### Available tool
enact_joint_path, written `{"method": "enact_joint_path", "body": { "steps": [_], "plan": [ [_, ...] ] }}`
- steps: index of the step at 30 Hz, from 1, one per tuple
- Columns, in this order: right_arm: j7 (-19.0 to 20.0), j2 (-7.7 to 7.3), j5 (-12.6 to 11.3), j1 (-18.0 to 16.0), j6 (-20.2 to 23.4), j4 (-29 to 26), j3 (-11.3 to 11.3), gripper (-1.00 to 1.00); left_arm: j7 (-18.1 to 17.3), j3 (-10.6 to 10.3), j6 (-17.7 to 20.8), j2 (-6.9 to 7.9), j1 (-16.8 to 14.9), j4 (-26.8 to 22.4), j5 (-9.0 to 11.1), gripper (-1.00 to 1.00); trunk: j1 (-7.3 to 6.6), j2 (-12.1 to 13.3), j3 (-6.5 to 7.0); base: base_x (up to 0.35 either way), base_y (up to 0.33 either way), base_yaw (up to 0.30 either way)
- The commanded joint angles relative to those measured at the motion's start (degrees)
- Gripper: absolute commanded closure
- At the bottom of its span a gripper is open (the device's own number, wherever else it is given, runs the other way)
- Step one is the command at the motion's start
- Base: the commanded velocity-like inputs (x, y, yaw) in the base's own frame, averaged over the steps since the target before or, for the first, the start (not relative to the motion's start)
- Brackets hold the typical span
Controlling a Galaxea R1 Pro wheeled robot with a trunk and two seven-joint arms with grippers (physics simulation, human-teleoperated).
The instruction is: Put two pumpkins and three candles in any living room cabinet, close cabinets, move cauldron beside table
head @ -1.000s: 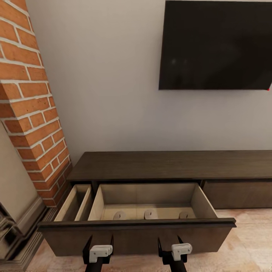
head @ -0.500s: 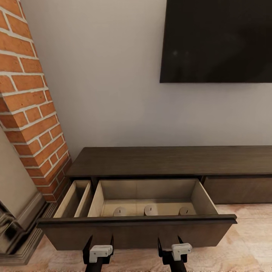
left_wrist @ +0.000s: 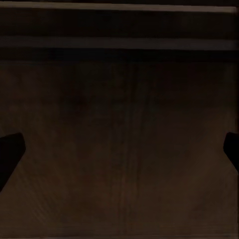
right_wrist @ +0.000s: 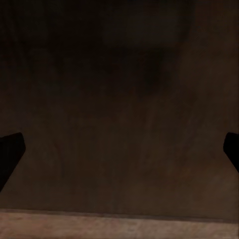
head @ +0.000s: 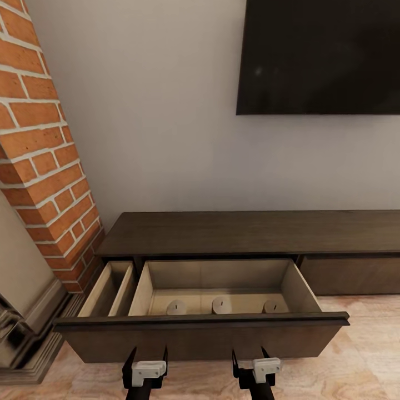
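Cabinet [head: 250,233]: at 12 o'clock from us, against the wall under the TV [head: 319,55].
Drawer [head: 203,336]: pulled out toward us, its front facing both grippers.
Candles [head: 221,305]: three in a row on the drawer floor.
Left gripper [head: 144,355]: fingers spread, empty, close to the drawer front.
Right gripper [head: 251,355]: fingers spread, empty, likewise near.
Fireplace [head: 39,144]: brick, at 10 o'clock.

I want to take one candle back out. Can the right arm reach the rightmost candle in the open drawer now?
Probably not directly: the right claw sits low before the drawer front, which stands between it and the rightmost candle. The drawer is open above, so lifting over should work.
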Motion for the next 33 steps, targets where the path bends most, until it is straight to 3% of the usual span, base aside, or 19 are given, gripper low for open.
{"method": "enact_joint_path", "body": {
  "steps": [1,25,33],
  "plan": [
    [-0.31,-0.05,-0.58,-0.05,-0.25,0.04,0.47,-1.00,0.40,-0.31,-0.16,0.04,-0.04,0.04,0.11,-1.00,-0.01,-0.02,-0.05,0.000,0.000,0.000],
    [-0.37,-0.05,-0.64,-0.09,-0.18,0.04,0.43,-1.00,0.55,-0.65,-0.16,0.04,-0.11,0.09,0.07,-1.00,-0.01,-0.02,-0.05,0.083,0.000,0.000],
    [-0.29,-0.26,-2.91,-0.15,-0.09,0.75,0.43,-1.00,0.57,-0.64,-0.16,0.04,-0.11,0.11,0.11,-1.00,-0.01,-0.02,-0.05,0.018,0.000,0.000]
  ]
}}
